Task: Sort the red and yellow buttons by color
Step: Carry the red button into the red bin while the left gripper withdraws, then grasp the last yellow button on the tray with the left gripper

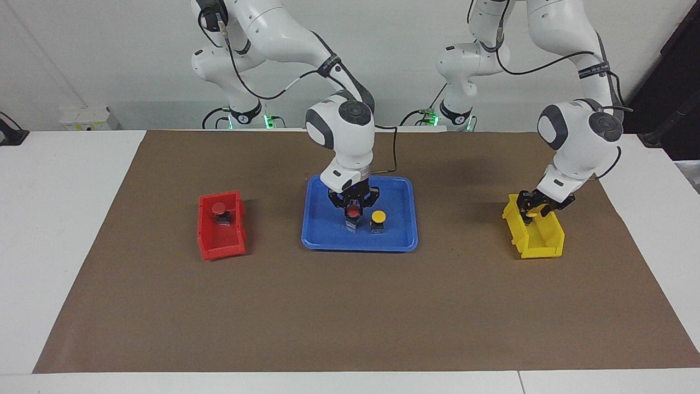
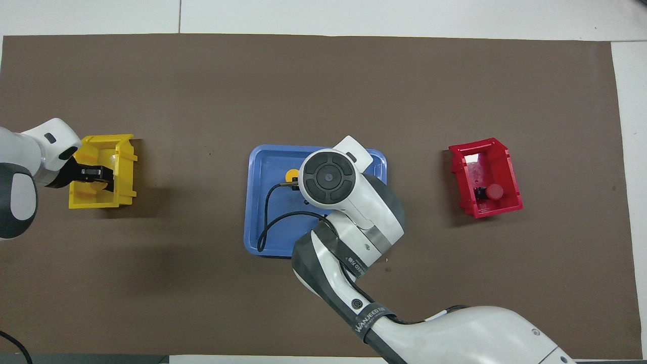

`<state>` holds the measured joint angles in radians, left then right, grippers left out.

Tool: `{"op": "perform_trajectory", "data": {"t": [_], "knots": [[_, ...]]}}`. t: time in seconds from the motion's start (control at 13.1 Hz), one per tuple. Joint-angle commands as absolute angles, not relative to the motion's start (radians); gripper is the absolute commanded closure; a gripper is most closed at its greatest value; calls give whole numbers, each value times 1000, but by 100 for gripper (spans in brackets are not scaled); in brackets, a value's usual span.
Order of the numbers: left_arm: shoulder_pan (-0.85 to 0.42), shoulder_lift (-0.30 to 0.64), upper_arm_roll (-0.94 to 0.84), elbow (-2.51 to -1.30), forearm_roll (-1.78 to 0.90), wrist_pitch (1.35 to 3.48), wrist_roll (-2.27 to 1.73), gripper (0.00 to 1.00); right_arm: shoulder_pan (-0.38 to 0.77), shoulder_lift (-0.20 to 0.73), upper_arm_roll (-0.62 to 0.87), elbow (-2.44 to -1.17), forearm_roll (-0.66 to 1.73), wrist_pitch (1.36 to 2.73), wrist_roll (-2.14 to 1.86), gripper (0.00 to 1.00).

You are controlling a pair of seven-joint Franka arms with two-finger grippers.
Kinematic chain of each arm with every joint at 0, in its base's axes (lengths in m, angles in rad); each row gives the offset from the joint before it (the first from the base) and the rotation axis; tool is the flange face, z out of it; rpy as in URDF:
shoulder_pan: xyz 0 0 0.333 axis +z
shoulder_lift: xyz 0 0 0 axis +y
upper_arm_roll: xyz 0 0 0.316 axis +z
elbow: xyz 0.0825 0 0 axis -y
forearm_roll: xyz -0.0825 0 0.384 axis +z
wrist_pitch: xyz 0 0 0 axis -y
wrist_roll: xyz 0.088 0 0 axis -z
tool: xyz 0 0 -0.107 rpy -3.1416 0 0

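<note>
One red button (image 1: pixel 354 211) stands in the blue tray (image 1: pixel 320 232), with a yellow button (image 1: pixel 378 217) beside it toward the left arm's end. My right gripper (image 1: pixel 354 208) is down in the tray around the red button. In the overhead view my right hand hides that red button, and most of the yellow button's cap (image 2: pixel 291 175) shows. The other red button (image 1: pixel 220 208) lies in the red bin (image 1: pixel 221 249), and it also shows in the overhead view (image 2: pixel 494 191). My left gripper (image 1: pixel 531 212) is lowered into the yellow bin (image 1: pixel 538 246). The second yellow button is hidden.
A brown mat (image 1: pixel 350 317) covers the white table. The red bin (image 2: pixel 500 156) stands toward the right arm's end and the yellow bin (image 2: pixel 124 151) toward the left arm's end, with the blue tray (image 2: pixel 258 212) between them. A black cable (image 2: pixel 265 222) loops over the tray.
</note>
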<state>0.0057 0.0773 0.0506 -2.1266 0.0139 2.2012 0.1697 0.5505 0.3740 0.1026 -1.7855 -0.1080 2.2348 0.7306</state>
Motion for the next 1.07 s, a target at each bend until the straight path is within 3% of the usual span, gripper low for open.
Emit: {"op": "perform_trajectory", "data": {"t": [0.0,0.08,0.23,0.54,0.69,0.99], "knots": [[-5,67,60,-2036,20,2058,161,22,537,365,103,-1749,-130,2188,741,75],[-8,75,57,-1975,20,1978,155,0,520,351,97,-1732,-130,2151,723,75],[-121,80,51,-1911,38,1911,-19,0,421,252,100,-1744,-126,2059,573,75],[-441,101,43,-1904,26,2008,-525,0,182,103,100,-1805,-60,1905,167,74],[-568,145,44,-1881,-17,2066,-639,0,82,95,100,-1842,-46,1940,11,74],[-704,256,44,-1841,-46,2166,-735,0,-8,48,101,-2005,-43,2118,-170,74]]}}
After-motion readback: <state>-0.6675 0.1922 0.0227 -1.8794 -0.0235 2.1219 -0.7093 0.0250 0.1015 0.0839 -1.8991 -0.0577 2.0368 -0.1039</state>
